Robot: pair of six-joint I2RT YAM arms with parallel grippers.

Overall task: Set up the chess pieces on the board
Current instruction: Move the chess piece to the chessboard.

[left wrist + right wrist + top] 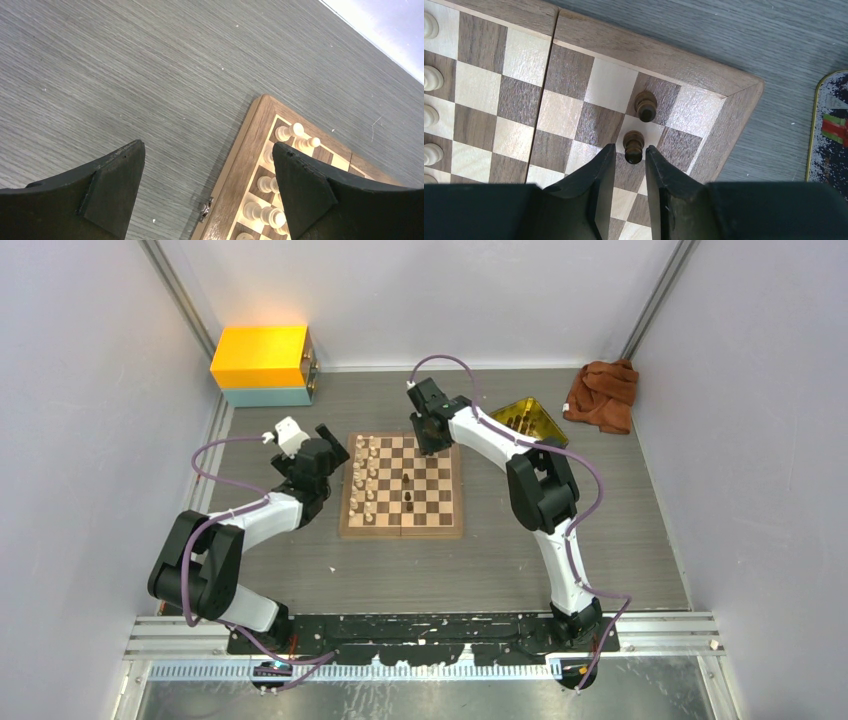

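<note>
**Right gripper** (630, 148): mine, over the far right corner of the board (649, 52). The jaws are parted and pinch nothing, with a sliver of gap beside the piece.

**Dark piece, item one** (634, 145): stands upright on a pale square, framed by my fingertips (608, 152) at their very ends. Its long axis is vertical, pointing up at my camera. My reckoning is that any retreat should go straight up, since a sideways drift would topple it.

**Dark piece, item two** (645, 105): upright on the next square toward the corner, just beyond item one and apart from it.

**Dark pieces, mid-board:** three. That makes five dark pieces that I can see on the board.

**Cream pieces** (365, 480): two files along the board's left side, too small to count surely.

**Left gripper** (207, 146): jaws spread wide and empty, above the table (150, 75) at the board's left border. It is well apart from the dark corner, so my right arm is the nearer.

**Yellow tray** (545, 415): right of the board. It holds several dark pieces.
</note>
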